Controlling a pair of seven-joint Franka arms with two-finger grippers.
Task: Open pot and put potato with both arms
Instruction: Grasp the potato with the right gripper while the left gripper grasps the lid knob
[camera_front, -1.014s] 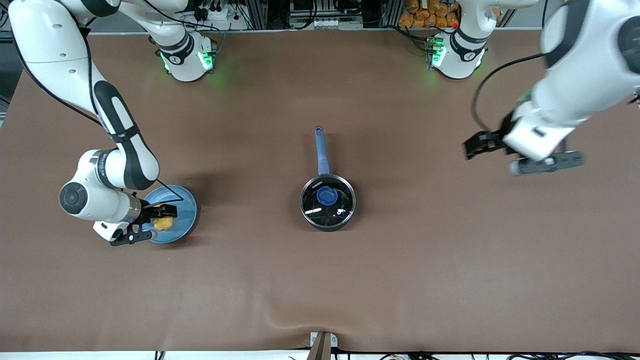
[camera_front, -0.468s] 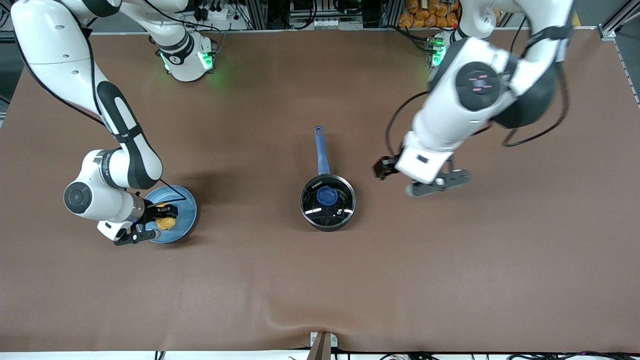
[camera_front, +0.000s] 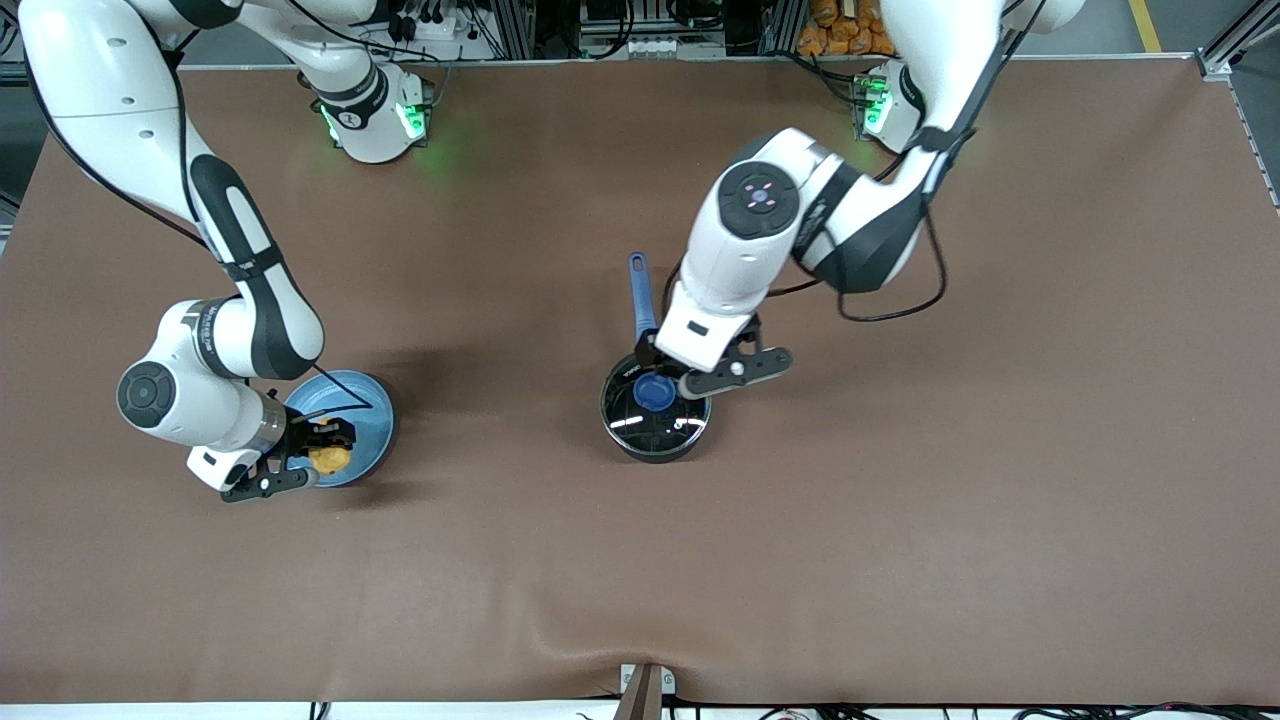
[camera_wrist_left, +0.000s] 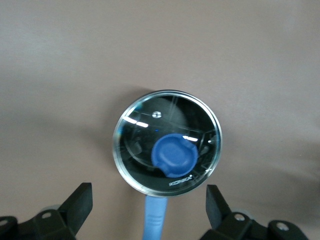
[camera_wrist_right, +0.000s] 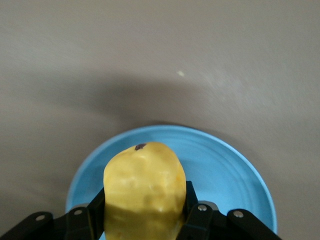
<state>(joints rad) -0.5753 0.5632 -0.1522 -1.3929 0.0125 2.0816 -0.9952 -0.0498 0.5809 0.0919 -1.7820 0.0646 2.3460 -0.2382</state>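
Observation:
The black pot (camera_front: 655, 435) stands mid-table with its blue handle (camera_front: 639, 295) pointing toward the robots' bases. The glass lid (camera_front: 672, 420) with its blue knob (camera_front: 655, 392) covers it. My left gripper (camera_front: 662, 368) hovers over the pot where the handle joins it. In the left wrist view it (camera_wrist_left: 149, 205) is open, its fingers wide either side of the handle (camera_wrist_left: 156, 220), with the lid (camera_wrist_left: 135, 135) and knob (camera_wrist_left: 174, 156) below. My right gripper (camera_front: 322, 452) is shut on the yellow potato (camera_front: 329, 458) over the light-blue plate (camera_front: 355, 405). The right wrist view shows the potato (camera_wrist_right: 145, 180) between the fingers (camera_wrist_right: 192, 197).
The plate (camera_wrist_right: 225, 170) lies toward the right arm's end of the table. A brown cloth (camera_front: 900, 520) covers the table. A small metal bracket (camera_front: 645, 685) sits at the table edge nearest the front camera.
The left arm has swung in from its end of the table to over the pot. The right gripper with the potato has shifted slightly toward the plate's edge.

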